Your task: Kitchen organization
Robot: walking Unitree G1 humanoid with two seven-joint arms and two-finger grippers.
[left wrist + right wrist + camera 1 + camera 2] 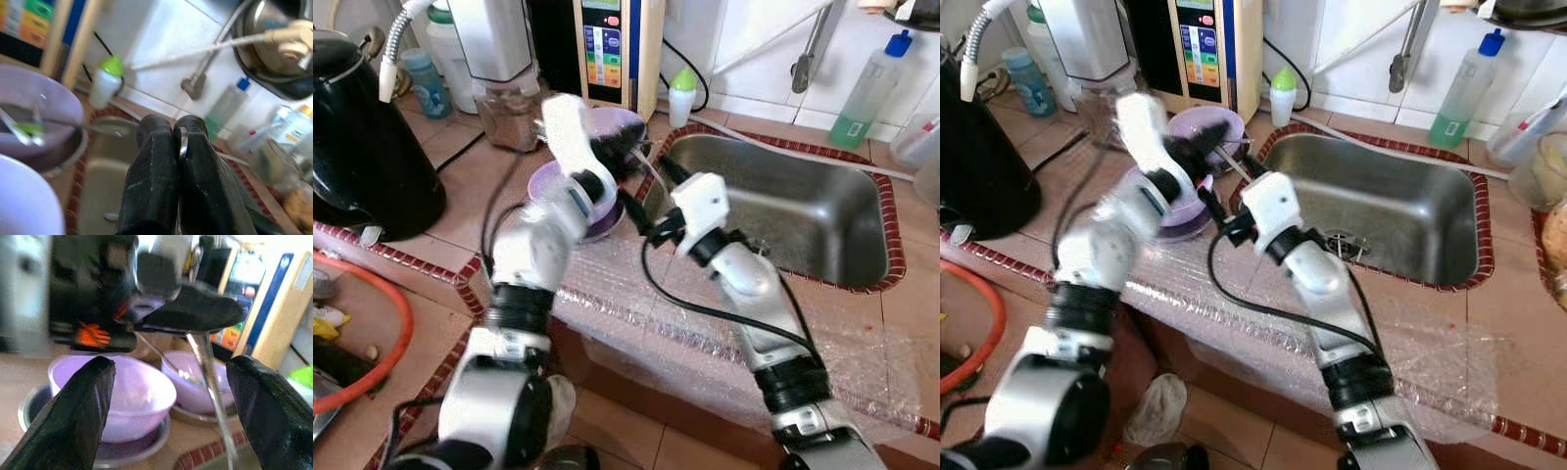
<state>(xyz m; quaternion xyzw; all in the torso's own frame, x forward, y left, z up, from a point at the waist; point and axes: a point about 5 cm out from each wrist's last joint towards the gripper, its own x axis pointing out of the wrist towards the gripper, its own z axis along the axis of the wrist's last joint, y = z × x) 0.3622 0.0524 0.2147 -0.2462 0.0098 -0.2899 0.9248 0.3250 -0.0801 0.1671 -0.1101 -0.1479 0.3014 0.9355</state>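
1. Head views: two lilac bowls [1180,211] on steel plates, just left of the steel sink [822,220]. The left gripper [1209,137] is to the right of the bowls, by the sink's left edge.
2. Left wrist view: fingers [161,181] clenched on a thin metal utensil handle [183,143].
3. Right wrist view: right gripper [168,396] is spread wide, holding nothing, and faces the bowls; the handle [210,377] hangs between its fingers.
4. Judgement: the handle is stiff, light and slick; grip mid-shaft.

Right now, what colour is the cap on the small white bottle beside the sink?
Bright green, clearest in the left eye view on the small white bottle.
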